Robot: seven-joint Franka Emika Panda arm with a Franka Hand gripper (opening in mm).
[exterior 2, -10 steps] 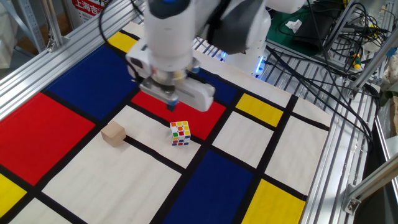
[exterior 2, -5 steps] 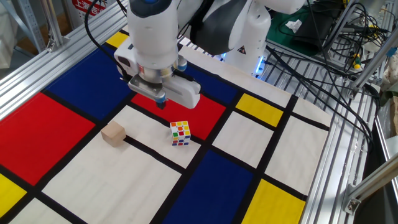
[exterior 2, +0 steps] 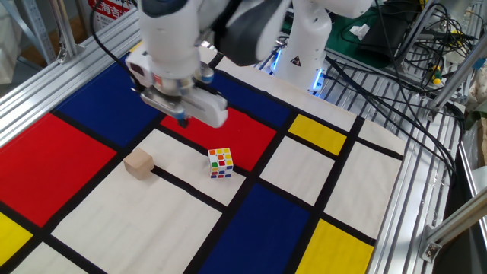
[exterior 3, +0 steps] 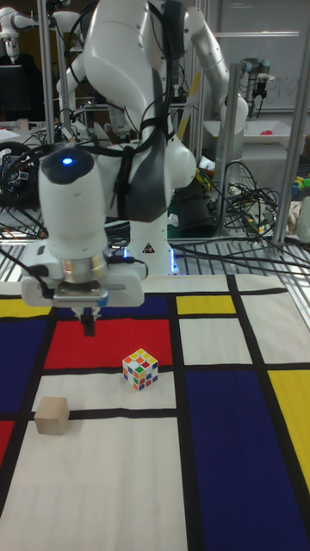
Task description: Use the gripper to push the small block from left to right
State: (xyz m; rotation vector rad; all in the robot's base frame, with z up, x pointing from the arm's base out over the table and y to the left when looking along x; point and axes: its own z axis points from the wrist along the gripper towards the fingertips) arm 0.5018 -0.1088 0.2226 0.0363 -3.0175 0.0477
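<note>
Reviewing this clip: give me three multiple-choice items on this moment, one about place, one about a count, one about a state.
1. The small block lies where, seen from the fixed view?
A. left of the puzzle cube
B. on top of it
C. right of it

2. How many cubes sit on the mat?
A. one
B. two
C. four

3. The end effector is
A. pressing on the block
B. clamped on the puzzle cube
C. apart from both cubes

Key: 1 A, the block is nearer the left edge; 2 B, one wooden, one multicoloured; 3 C, clear mat separates them.
</note>
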